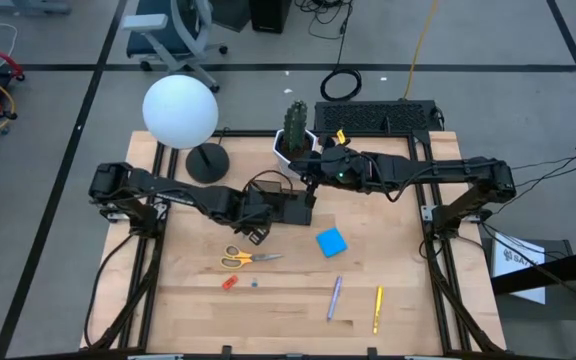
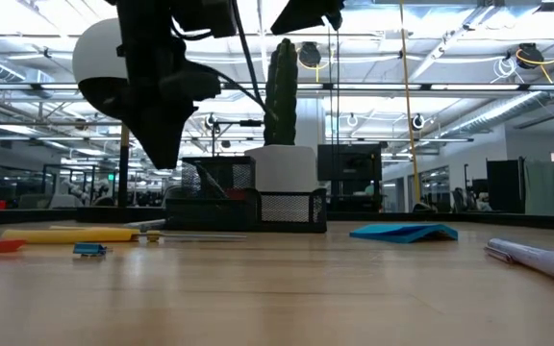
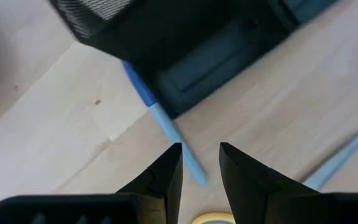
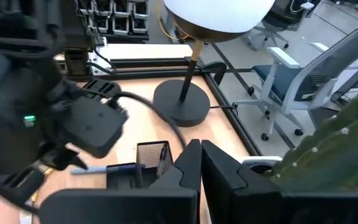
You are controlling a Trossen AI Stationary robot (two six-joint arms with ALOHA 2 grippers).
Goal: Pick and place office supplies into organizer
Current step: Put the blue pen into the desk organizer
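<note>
My left gripper points steeply down just left of the black organizer and is part open above a blue pen. Below it lie the yellow-handled scissors. The blue sticky-note pad, a purple pen, a yellow pen and a small red-orange piece lie flat on the table. My right gripper hangs shut, high over the organizer's far side, holding nothing. My left gripper is over the blue pen's light-blue end, its two fingertips apart, coming from above. The pen reaches out ahead of the fingers at a slant, its dark-blue end at the organizer's edge. Whether that end touches the organizer, I cannot tell.
A white cactus pot stands right behind the organizer. The globe lamp and its round black base stand at the far left, and a black keyboard lies at the far edge. Bare wood lies at the near left.
</note>
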